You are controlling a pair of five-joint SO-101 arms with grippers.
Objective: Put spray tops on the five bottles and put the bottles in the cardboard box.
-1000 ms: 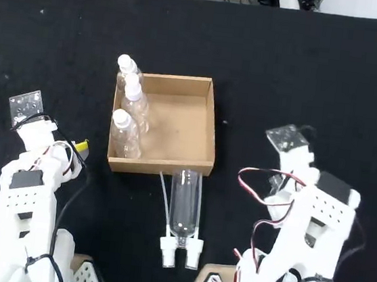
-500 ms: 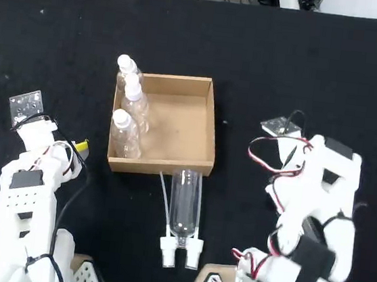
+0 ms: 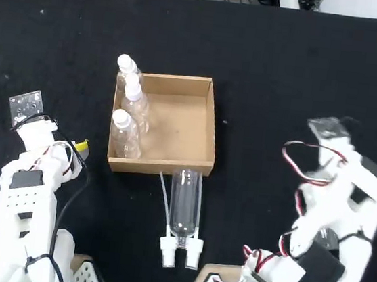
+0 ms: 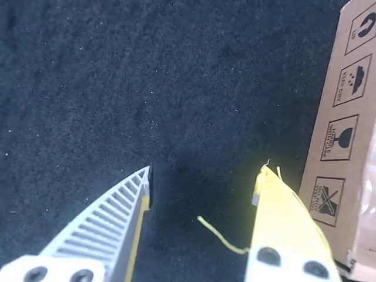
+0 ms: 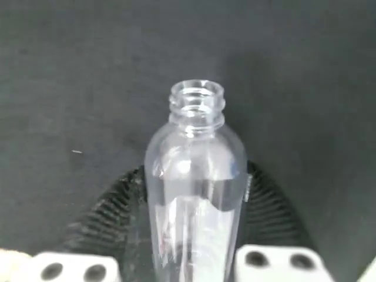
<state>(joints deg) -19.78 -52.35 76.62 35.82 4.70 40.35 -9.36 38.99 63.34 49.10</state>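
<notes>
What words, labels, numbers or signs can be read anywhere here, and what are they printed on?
Cardboard box, outer wall, left wrist view: four boxed handling signs, one like an umbrella, one like a glass; the small captions with them are too small to quote.
Bottle in the right tool: clear plastic, no label.
Elsewhere: no text to read.

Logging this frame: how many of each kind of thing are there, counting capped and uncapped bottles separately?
Capped bottles: 3
Uncapped bottles: 2, the lying bottle and the held bottle in the right gripper
Loose spray tops: 2
Cardboard box: 1
Total: 8
</notes>
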